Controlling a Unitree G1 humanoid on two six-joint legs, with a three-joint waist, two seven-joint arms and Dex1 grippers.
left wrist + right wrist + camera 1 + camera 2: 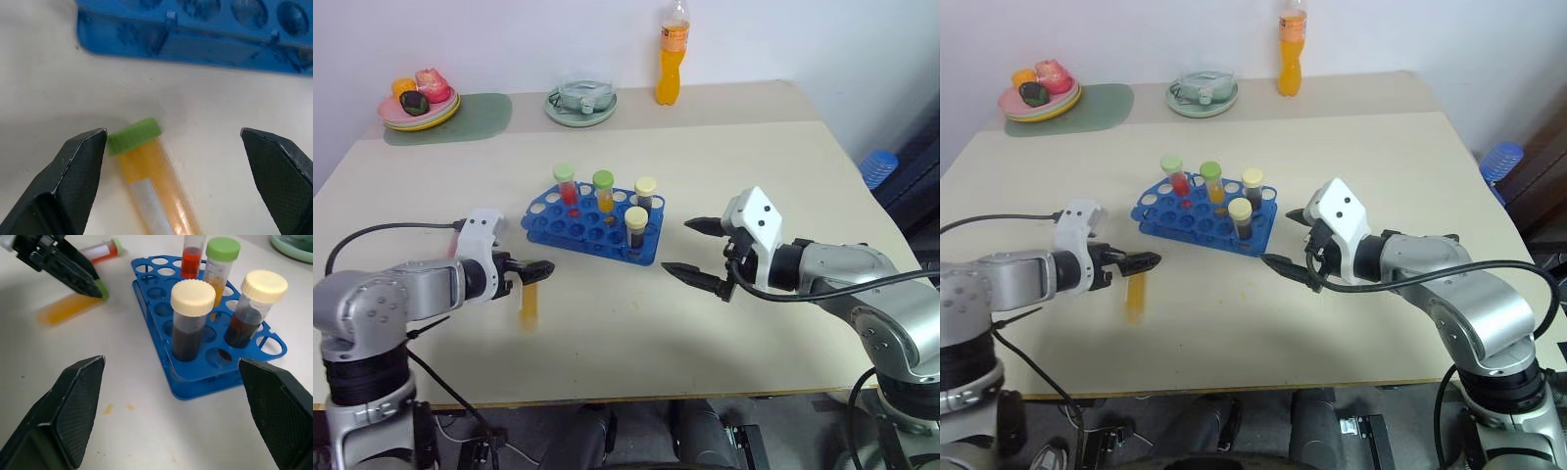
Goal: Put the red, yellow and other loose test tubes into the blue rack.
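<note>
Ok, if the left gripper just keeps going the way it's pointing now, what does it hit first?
Probably the yellow tube lying between the open left gripper fingers, then the table; the blue rack sits further ahead. Depth is unclear.

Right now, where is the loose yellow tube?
The yellow tube lies flat on the table's left side, under the open left gripper, just in front of the blue rack.

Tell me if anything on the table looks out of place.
Two capped plastic tubes lie flat outside the blue plastic rack: a yellow-filled, green-capped one under the open left pincer, and a red-filled one beyond it.
</note>
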